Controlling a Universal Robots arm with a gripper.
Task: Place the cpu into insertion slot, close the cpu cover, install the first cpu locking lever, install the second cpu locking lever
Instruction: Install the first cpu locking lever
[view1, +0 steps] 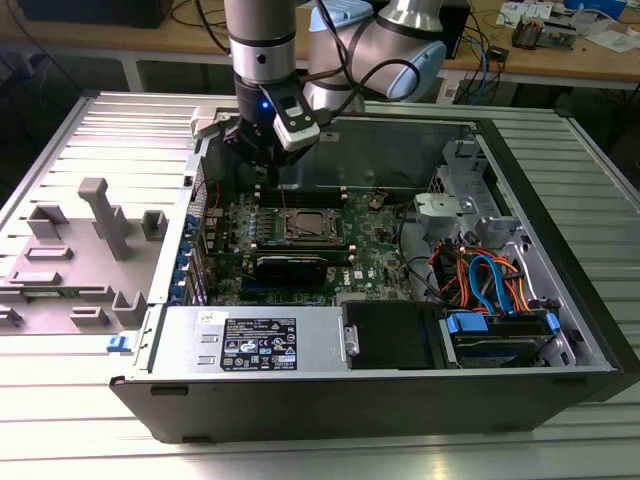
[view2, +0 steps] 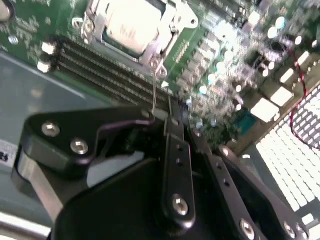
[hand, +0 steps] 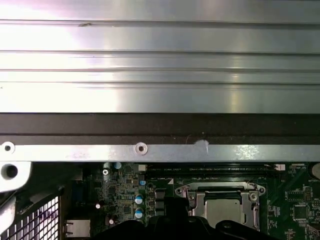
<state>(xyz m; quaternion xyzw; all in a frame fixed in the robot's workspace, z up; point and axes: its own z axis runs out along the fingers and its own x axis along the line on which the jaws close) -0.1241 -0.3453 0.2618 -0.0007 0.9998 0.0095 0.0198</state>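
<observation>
The cpu (view2: 131, 22) lies with its silver top up in the insertion slot, hiding the contact field; I also see the cpu (view1: 308, 226) on the green motherboard and near the picture's edge (hand: 225, 210). The cpu cover (view2: 169, 31) lies flat around the chip as a silvery frame, and this cover (hand: 220, 191) shows in both wrist views. A thin wire locking lever (view2: 154, 90) rises from the socket's corner into my gripper (view2: 157, 116). The black fingers are shut on the lever's end. In the exterior view my gripper (view1: 270, 172) hangs just above and behind the socket.
Long black memory slots (view2: 100, 70) run beside the socket. The open computer case holds a power supply (view1: 250, 345) in front and drive cables (view1: 490, 280) at the exterior view's right. A grey fixture tray (view1: 90, 240) sits at its left. The case wall (hand: 160, 130) is close.
</observation>
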